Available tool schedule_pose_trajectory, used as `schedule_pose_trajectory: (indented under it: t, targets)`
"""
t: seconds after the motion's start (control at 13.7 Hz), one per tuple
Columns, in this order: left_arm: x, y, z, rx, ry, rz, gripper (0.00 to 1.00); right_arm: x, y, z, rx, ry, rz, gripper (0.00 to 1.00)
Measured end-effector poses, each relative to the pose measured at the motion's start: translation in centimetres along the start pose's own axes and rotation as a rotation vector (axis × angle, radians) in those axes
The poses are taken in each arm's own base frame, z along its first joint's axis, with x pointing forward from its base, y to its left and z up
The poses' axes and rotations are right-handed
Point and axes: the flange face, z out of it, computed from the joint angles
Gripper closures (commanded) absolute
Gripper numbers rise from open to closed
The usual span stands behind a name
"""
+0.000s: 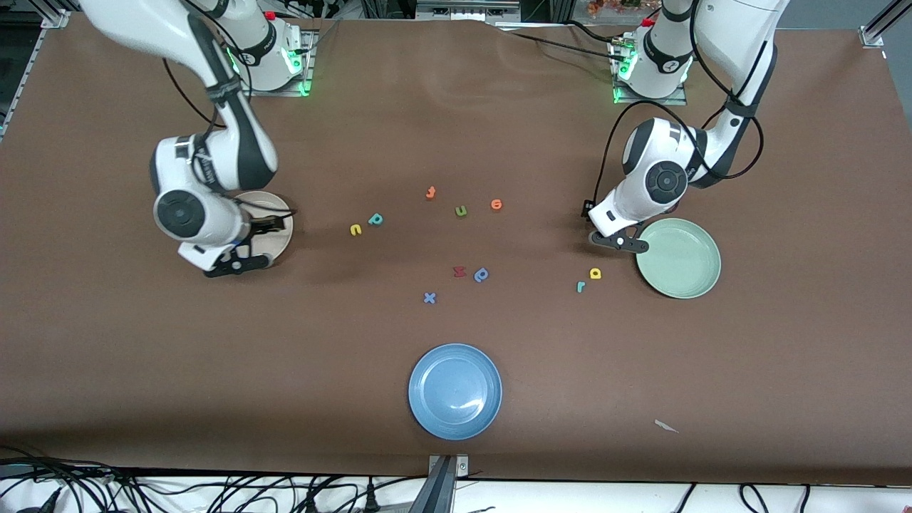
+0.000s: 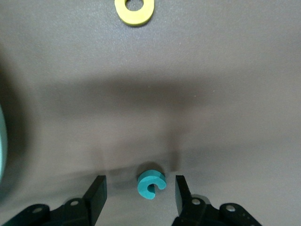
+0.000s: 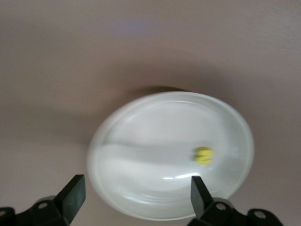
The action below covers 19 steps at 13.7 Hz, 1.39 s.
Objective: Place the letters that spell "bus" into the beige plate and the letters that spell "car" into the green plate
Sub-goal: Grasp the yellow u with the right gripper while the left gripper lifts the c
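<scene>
While the beige plate (image 1: pixel 281 235) sits under the right arm and the green plate (image 1: pixel 678 258) lies at the left arm's end of the table, the step in hand looks like the left arm's pick of the teal c (image 2: pixel 151 184). To do it well, the fingers should come down evenly on either side of the foam, low enough to pinch its edges without skating it across the brown table (image 1: pixel 456 128), then lift straight up before swinging over the green plate.

Left gripper (image 2: pixel 139 190): low over the table just beside the green plate, jaws part open, straddling the c, not visibly touching it.

Right gripper (image 3: pixel 137 190): over the beige plate, jaws wide, holding nothing.

A small yellow letter (image 3: pixel 204 155) lies in the beige plate. The yellow a (image 1: pixel 596 273) and teal r (image 1: pixel 581 286) wait near the green plate.
</scene>
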Motion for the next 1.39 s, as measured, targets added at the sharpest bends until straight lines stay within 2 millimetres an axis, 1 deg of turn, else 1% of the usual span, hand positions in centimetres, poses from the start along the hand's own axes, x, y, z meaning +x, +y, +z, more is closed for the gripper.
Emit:
schedule_pose_trajectory:
  t: [0.15, 0.22, 0.29, 0.37, 0.44, 0.51, 0.59, 0.66, 0.8, 0.88, 0.95, 1.1, 1.24, 1.32, 1.39]
  targets:
    - [0.0, 0.0, 0.1, 0.0, 0.0, 0.0, 0.38, -0.5, -4.9, -0.6, 0.008, 0.016, 0.049, 0.01]
    - [0.0, 0.0, 0.1, 0.0, 0.002, 0.0, 0.37, -0.7, -7.2, -0.6, 0.013, 0.023, 0.075, 0.01]
    - [0.0, 0.1, 0.1, 0.0, 0.003, 0.001, 0.36, -0.9, -9.0, -0.3, 0.017, 0.028, 0.102, 0.01]
    - [0.0, 0.1, 0.1, 0.0, 0.003, 0.002, 0.35, -1.0, -10.5, 0.2, 0.022, 0.032, 0.124, 0.01]
    - [-0.1, 0.2, 0.2, 0.0, 0.001, 0.003, 0.36, -1.0, -11.6, 0.9, 0.027, 0.037, 0.139, 0.01]
    - [-0.1, 0.2, 0.3, 0.0, -0.001, 0.003, 0.43, -1.1, -12.5, 1.7, 0.033, 0.046, 0.143, 0.01]
    - [-0.1, 0.2, 0.4, 0.0, -0.002, 0.004, 0.53, -1.2, -13.3, 2.5, 0.039, 0.058, 0.136, 0.02]
    - [-0.1, 0.2, 0.4, 0.0, -0.002, 0.004, 0.59, -1.5, -14.3, 3.2, 0.043, 0.071, 0.121, 0.02]
    - [-0.1, 0.2, 0.4, 0.0, -0.001, 0.004, 0.61, -2.0, -16.2, 4.2, 0.043, 0.088, 0.09, 0.02]
    - [-0.1, 0.2, 0.4, 0.0, -0.001, 0.004, 0.63, -2.1, -16.8, 4.6, 0.042, 0.096, 0.075, 0.02]
    - [-0.1, 0.2, 0.4, 0.0, -0.001, 0.004, 0.66, -2.0, -17.1, 4.9, 0.043, 0.106, 0.055, 0.05]
    - [-0.1, 0.2, 0.3, 0.0, 0.0, 0.004, 0.78, -1.7, -17.2, 5.7, 0.047, 0.121, 0.001, 0.05]
    - [-0.1, 0.2, 0.3, 0.0, 0.001, 0.004, 0.94, -1.5, -16.9, 6.1, 0.043, 0.124, -0.059, 0.05]
    - [-0.1, 0.2, 0.3, 0.0, 0.002, 0.004, 0.99, -1.4, -16.8, 6.2, 0.04, 0.124, -0.083, 0.05]
    - [-0.1, 0.2, 0.3, 0.0, 0.003, 0.005, 1.0, -1.3, -16.7, 6.2, 0.039, 0.127, -0.098, 0.05]
